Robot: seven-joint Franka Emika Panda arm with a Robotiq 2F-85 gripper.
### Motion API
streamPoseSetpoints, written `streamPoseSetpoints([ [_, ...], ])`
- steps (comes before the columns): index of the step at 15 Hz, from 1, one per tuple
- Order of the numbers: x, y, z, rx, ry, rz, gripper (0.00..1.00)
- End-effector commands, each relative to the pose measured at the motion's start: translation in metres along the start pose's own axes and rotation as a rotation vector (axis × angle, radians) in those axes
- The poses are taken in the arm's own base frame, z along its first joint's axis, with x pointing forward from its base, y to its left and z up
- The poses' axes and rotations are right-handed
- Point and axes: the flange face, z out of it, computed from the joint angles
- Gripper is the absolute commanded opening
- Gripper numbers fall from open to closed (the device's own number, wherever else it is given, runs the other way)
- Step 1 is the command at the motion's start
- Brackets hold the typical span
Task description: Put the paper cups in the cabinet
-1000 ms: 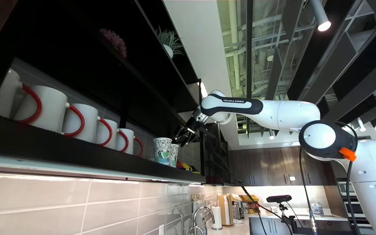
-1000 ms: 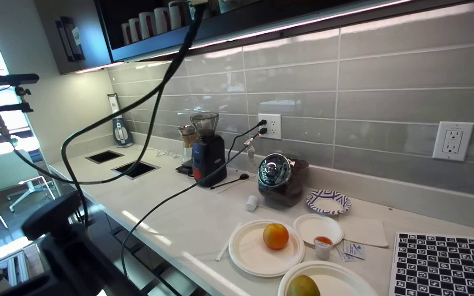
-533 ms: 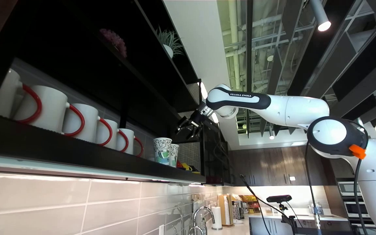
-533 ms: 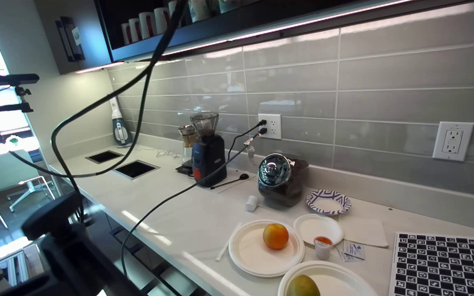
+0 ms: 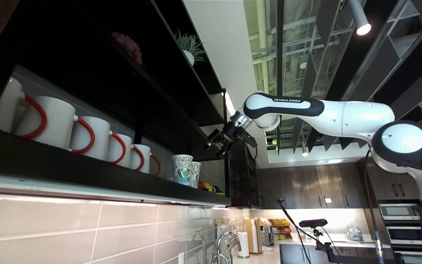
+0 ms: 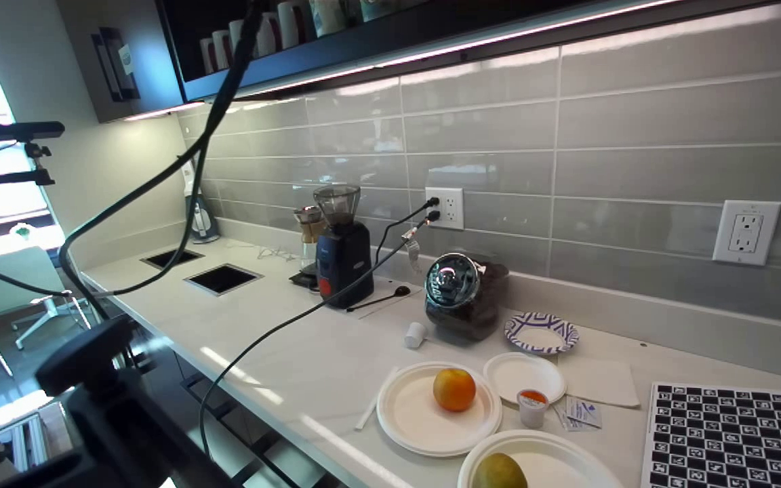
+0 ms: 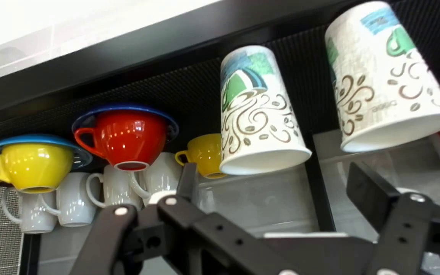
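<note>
In an exterior view, white cylindrical mugs with red handles (image 5: pixel 58 123) stand low in the long black wall-hung cabinet (image 5: pixel 86 168). Right of them, inside too, two pale green-teal-printed paper cups (image 5: pixel 182 169) stand upright. Farther right, clear of both, is the black two-fingered gripper (image 5: pixel 215 147), jaws wide apart.

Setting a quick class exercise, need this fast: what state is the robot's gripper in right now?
Gripper: open, jaws apart, holding nothing; the paper cups stand on the shelf, apart from it.
</note>
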Motion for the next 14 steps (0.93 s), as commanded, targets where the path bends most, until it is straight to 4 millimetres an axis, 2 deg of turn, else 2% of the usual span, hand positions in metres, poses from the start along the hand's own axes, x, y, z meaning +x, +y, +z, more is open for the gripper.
streamPoseSetpoints([
  [1,-0.049,-0.003,-0.02,0.041,-0.058,-0.046,1.0],
  [7,-0.096,0.004,-0.036,0.059,-0.153,-0.058,1.0],
  [14,-0.137,0.012,-0.033,0.075,-0.218,-0.081,1.0],
])
